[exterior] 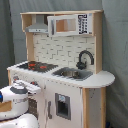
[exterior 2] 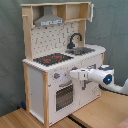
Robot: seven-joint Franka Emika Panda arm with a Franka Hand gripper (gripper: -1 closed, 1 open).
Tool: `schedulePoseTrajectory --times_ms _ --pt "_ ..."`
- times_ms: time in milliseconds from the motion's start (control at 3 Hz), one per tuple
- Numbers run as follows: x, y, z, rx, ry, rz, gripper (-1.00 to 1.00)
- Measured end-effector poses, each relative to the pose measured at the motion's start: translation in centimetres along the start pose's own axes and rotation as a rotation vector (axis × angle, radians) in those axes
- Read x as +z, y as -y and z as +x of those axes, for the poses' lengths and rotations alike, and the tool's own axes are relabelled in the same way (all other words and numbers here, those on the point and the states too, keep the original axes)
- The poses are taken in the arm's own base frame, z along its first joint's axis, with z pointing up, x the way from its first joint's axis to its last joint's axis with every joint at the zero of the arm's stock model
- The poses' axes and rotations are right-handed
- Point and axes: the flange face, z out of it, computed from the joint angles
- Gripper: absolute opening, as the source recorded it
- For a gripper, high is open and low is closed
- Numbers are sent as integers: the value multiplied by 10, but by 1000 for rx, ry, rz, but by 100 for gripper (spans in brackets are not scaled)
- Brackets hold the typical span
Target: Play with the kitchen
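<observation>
The kitchen (exterior: 65, 70) (exterior 2: 55, 65) is a tall white and light-wood toy unit in both exterior views. It has a black-red stovetop (exterior 2: 52, 59), a black faucet (exterior: 85, 57) over a sink (exterior: 72, 74), a grey hood (exterior 2: 49, 20) and a windowed oven door (exterior 2: 64, 95). My gripper (exterior 2: 73, 75) reaches in from the second exterior view's right. It sits level with the knob panel (exterior 2: 57, 76) just under the stovetop, at or very near the panel. In the first exterior view the gripper (exterior: 34, 87) comes from the lower left against the kitchen's front.
The kitchen stands on a light wooden table (exterior 2: 100, 112), whose seam runs below the oven. A grey curtain (exterior: 115, 45) hangs behind. A microwave-style cupboard (exterior: 70, 24) sits at the top. My white arm (exterior 2: 107, 78) with a blue light spans the front right.
</observation>
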Motion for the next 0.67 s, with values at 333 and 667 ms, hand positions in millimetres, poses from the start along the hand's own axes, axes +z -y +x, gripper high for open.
schedulePoseTrajectory --times_ms 333,667 --pt "0 -1 0 113 -5 2 -100" --pt "-1 -1 0 227 -8 3 -100"
